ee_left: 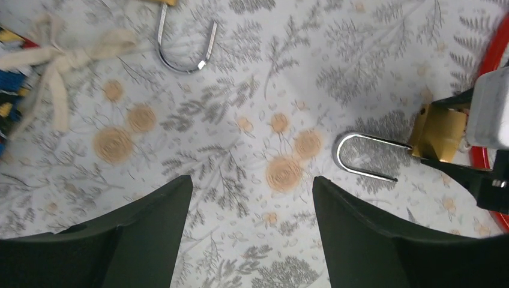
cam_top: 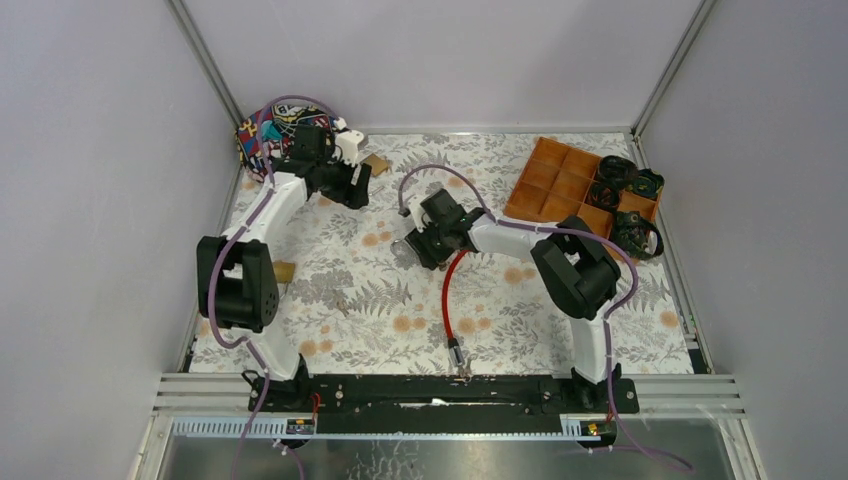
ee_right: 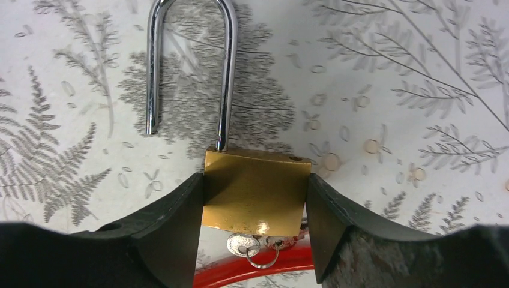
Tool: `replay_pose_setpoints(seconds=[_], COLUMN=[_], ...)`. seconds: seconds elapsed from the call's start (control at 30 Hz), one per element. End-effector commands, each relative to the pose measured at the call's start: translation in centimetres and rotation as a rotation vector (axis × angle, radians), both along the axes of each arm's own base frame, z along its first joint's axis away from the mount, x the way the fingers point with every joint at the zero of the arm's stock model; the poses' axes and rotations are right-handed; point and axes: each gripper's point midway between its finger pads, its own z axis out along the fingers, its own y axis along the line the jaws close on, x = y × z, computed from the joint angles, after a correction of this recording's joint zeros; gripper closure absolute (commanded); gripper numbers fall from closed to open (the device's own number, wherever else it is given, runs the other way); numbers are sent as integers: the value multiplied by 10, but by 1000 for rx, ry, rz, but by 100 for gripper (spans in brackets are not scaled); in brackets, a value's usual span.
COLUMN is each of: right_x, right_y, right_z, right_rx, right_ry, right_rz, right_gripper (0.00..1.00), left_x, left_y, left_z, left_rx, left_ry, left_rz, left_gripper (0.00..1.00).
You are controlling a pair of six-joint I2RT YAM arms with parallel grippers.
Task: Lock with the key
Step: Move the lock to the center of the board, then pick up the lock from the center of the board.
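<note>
A brass padlock (ee_right: 255, 192) lies on the flowered cloth with its steel shackle (ee_right: 189, 66) swung open, one leg free of the body. My right gripper (ee_right: 255, 180) is opening around the padlock's body, one finger on each side. A silver key (ee_right: 243, 245) with a small ring shows at the padlock's bottom edge. In the top view this right gripper (cam_top: 418, 250) is at the table's middle. My left gripper (ee_left: 252, 180) hangs open over bare cloth, with nothing between its fingers. It sees the same padlock (ee_left: 438, 135) to its right.
A red cable (cam_top: 447, 290) runs from the padlock toward the near edge. A second open shackle (ee_left: 183, 45) lies by the patterned bag (cam_top: 270, 135) at the back left. An orange compartment tray (cam_top: 560, 180) with black items stands at the back right.
</note>
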Motion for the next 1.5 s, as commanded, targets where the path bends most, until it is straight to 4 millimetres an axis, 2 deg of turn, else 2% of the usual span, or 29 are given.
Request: replay_pose_setpoints(seconds=[0.0,0.23,0.33,0.43,0.53,0.63,0.73,0.83,0.9,1.0,1.1,1.17,1.23,1.37,1.47], right_x=[-35,-30,-35,-48,-51,-44,-45,-52,-56,-71,-80,-88,-96,-107,-110], right_y=[-11,-24,-32,-27,-15,-9,2,22,28,34,38,41,43,42,42], right_z=[-29,-24,-19,-23,-27,-27,-15,8,18,24,31,38,45,54,59], right_rx=[-122,-238,-268,-245,-187,-176,-114,43,136,231,286,329,365,396,421], right_ry=[80,105,98,156,180,169,188,245,296,374,408,428,453,481,483], right_rz=[85,1,-40,-37,-30,-45,-22,23,43,49,56,73,88,107,114], right_gripper=[33,17,17,26,51,71,85,96,100,100,100,100,100,100,100], left_x=[-27,-39,-42,-44,-48,-58,-80,-115,-131,-140,-137,-132,-136,-144,-144], left_y=[-3,-4,-3,-5,-10,-16,-26,-29,-27,-31,-47,-56,-63,-79,-89], left_z=[-1,10,14,17,17,12,3,-5,-7,-14,-22,-31,-44,-64,-77], left_rx=[-15,-43,-37,-41,-63,-76,-77,-39,-8,-4,-47,-55,-31,40,60], left_ry=[31,20,3,-5,2,12,0,15,9,-44,-122,-157,-200,-253,-232], left_rz=[-52,-40,-52,-61,-84,-156,-342,-585,-703,-802,-860,-882,-963,-1093,-1139], left_gripper=[20,20,20,20,23,32,42,44,40,31,25,20,18,15,16])
